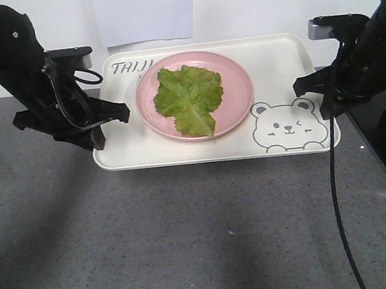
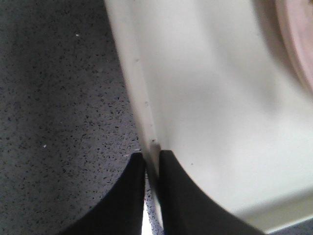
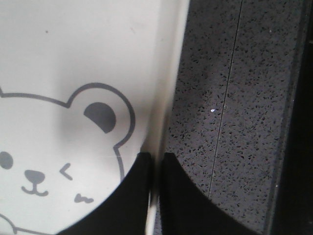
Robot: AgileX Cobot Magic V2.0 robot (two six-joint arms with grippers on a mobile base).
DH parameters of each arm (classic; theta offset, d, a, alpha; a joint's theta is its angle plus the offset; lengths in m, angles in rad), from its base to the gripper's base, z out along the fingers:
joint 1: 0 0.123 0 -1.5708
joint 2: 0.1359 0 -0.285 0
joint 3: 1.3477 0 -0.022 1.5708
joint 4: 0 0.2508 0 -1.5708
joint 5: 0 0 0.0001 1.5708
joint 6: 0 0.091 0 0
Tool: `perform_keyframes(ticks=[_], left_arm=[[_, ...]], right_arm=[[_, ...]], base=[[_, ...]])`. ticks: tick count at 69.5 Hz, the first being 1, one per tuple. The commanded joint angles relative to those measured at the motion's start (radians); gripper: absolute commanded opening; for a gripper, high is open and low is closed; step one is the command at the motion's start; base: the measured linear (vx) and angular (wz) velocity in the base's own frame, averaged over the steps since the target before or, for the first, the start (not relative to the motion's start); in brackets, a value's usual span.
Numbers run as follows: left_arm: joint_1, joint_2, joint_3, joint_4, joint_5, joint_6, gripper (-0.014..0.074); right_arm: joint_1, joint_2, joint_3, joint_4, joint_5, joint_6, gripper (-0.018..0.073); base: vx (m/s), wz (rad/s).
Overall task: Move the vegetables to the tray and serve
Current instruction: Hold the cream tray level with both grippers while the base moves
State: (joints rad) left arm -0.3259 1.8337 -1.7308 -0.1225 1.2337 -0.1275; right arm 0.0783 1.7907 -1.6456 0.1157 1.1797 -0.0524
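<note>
Lettuce: one crinkled bright green lettuce leaf [image 1: 189, 98] with a paler rib lies flat in the middle of the round pink plate [image 1: 238, 84]. Nothing else is touching it.

Plate: the pink plate sits on the big cream-white plastic tray [image 1: 145, 149], a little toward the back. In the left wrist view only a blurry bit of its pink edge [image 2: 298, 44] shows at the top right.

Tray: it has rounded corners and is held up above the table by both grippers, close to the wall. A grey cartoon bear face [image 1: 286, 126] is printed at its front right corner, and grey letters [image 1: 128, 67] at its back left are partly hidden by the plate.

Left claw: the black left gripper [image 1: 111, 118] is at the tray's left edge. In the left wrist view its two black fingers [image 2: 127, 196] are nearly together, one on each side of the thin tray rim [image 2: 144, 117], pinching it.

Right claw: the black right gripper [image 1: 323, 100] is at the tray's right edge, beside the bear. In the right wrist view its fingers [image 3: 134, 196] are clamped on the tray rim [image 3: 161, 107], one inside by the bear's ear [image 3: 100, 116] and one outside.

Table: the dark grey speckled tabletop [image 1: 189, 234] spreads out in front of the tray.

Cable: a thin black cable [image 1: 337, 198] hangs from the right arm down across the table.

Wall: a white wall [image 1: 268, 2] stands behind, with a white paper sheet [image 1: 143, 11] on it.
</note>
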Motion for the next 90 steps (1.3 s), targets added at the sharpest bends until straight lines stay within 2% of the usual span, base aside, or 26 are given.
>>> perform_keyframes(ticks=[1,90], left_arm=[[-0.016,-0.062,-0.036,-0.090,-0.055,0.026,-0.0006],[-0.016,-0.062,-0.036,-0.090,-0.055,0.026,-0.0006]], right_arm=[[0.011,-0.056,-0.032,0.074,-0.057,-0.031,-0.0007],[0.011,-0.056,-0.031,0.074,-0.057,-0.031,-0.0007]], base=[[0.00,0.00],[0.00,0.00]])
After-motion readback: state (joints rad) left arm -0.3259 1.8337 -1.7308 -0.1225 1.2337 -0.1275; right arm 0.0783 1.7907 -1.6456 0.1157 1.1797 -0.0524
